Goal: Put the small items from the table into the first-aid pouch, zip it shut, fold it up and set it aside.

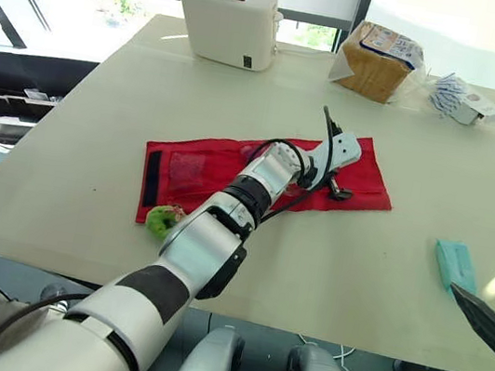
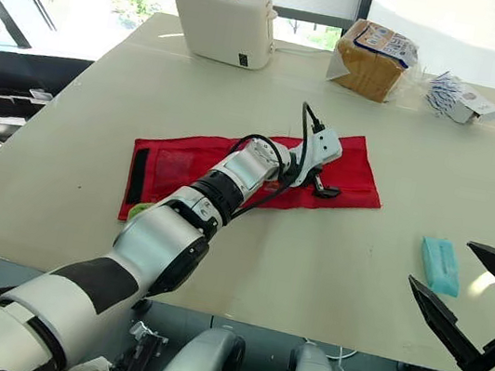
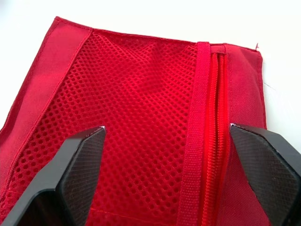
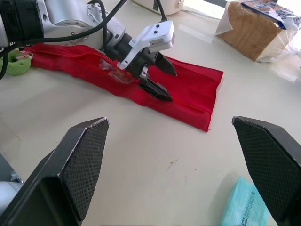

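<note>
Both head eyes look forward and down across the table (image 1: 97, 124), slightly offset sideways, the left wrist camera looks closely onto the red pouch (image 3: 141, 117), while the right wrist camera faces that pouch from farther back.

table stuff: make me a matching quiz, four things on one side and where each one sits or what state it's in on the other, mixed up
Things:
1. toaster
2. loaf of bread
3. red pouch
4. teal packet

Places or states:
a. spread flat mid-table, beneath the open left gripper
b. in a clear bag at the far side of the table
c. near the table's front edge, on the right
d. slices sticking out of its top, far left of the table

Pairs: 1-d, 2-b, 3-a, 4-c
</note>
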Controlling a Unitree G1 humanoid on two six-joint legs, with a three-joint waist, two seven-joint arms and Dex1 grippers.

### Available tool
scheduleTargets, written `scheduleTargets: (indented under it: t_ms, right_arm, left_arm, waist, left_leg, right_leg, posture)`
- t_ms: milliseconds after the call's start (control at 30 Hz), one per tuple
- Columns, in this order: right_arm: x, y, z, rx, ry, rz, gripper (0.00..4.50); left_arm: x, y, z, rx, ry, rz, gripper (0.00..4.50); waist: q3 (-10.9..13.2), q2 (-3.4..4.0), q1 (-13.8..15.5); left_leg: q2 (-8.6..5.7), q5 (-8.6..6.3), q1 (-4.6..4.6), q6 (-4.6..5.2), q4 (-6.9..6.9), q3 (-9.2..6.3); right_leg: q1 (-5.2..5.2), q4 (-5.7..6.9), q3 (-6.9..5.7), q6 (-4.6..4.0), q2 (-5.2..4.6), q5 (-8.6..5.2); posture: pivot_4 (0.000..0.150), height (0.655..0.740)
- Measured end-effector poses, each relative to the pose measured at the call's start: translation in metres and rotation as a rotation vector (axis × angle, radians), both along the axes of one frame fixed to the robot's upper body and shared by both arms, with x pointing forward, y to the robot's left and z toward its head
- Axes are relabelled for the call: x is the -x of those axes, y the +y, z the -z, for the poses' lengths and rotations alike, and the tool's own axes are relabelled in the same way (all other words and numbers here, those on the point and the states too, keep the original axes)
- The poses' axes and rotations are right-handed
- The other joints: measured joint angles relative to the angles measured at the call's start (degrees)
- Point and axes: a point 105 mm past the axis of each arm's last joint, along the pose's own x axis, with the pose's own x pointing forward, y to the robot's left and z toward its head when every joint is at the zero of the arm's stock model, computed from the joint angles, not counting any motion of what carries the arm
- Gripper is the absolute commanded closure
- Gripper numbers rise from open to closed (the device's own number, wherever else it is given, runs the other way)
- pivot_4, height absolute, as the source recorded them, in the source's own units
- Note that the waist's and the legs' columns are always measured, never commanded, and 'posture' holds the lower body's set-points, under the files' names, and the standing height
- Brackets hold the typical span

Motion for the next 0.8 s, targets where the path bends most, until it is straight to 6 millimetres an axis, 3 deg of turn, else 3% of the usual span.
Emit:
scheduleTargets:
  t_ms: [333,433,567,633,700,800]
  right_arm:
    - [0.0,0.001,0.004,-0.001,0.012,-0.006,0.0]
    - [0.0,0.002,0.006,-0.006,0.018,-0.01,0.0]
    - [0.0,0.002,0.006,-0.004,0.017,-0.009,0.0]
    - [0.0,0.002,0.006,-0.004,0.016,-0.006,0.0]
    - [0.0,0.001,0.006,-0.006,0.014,-0.002,0.0]
    - [0.0,0.0,0.006,-0.005,0.011,0.004,0.0]
  left_arm:
    - [-0.006,0.007,0.005,-0.046,-0.072,-0.022,0.02]
    - [-0.006,0.007,0.004,-0.07,-0.11,-0.003,0.81]
    - [-0.004,0.004,0.009,-0.079,-0.108,0.013,2.65]
    - [-0.001,-0.001,0.012,-0.077,-0.109,0.039,3.89]
    - [0.003,-0.004,0.013,-0.072,-0.111,0.079,4.37]
    - [0.007,-0.006,0.013,-0.071,-0.112,0.116,4.37]
  waist:
    - [0.0,0.0,-0.03]
    - [0.0,0.0,-0.01]
    - [0.0,0.0,-0.01]
    - [0.0,0.0,-0.01]
    - [0.0,0.0,-0.02]
    - [0.0,0.0,-0.01]
  left_leg:
    - [0.01,0.0,0.0,0.0,0.0,0.0]
    - [0.01,0.0,0.0,0.0,0.0,0.0]
    - [0.01,0.0,0.0,0.0,0.0,0.0]
    - [0.0,0.0,0.0,0.0,0.0,0.01]
    - [0.01,0.0,0.0,0.0,0.0,0.01]
    - [0.01,0.0,0.0,0.0,0.0,0.01]
  right_leg:
    - [-0.01,0.01,0.01,0.0,0.0,0.0]
    - [0.0,0.0,0.01,0.0,0.0,0.0]
    - [-0.01,0.01,0.0,0.0,0.0,0.0]
    - [0.0,0.0,-0.01,0.0,0.0,0.0]
    - [0.0,0.01,-0.01,0.0,0.0,0.0]
    - [0.0,0.01,0.0,0.0,0.0,0.0]
  posture:
    - [0.15,0.74]
    - [0.15,0.74]
    - [0.15,0.74]
    - [0.15,0.74]
    - [0.15,0.74]
    - [0.15,0.74]
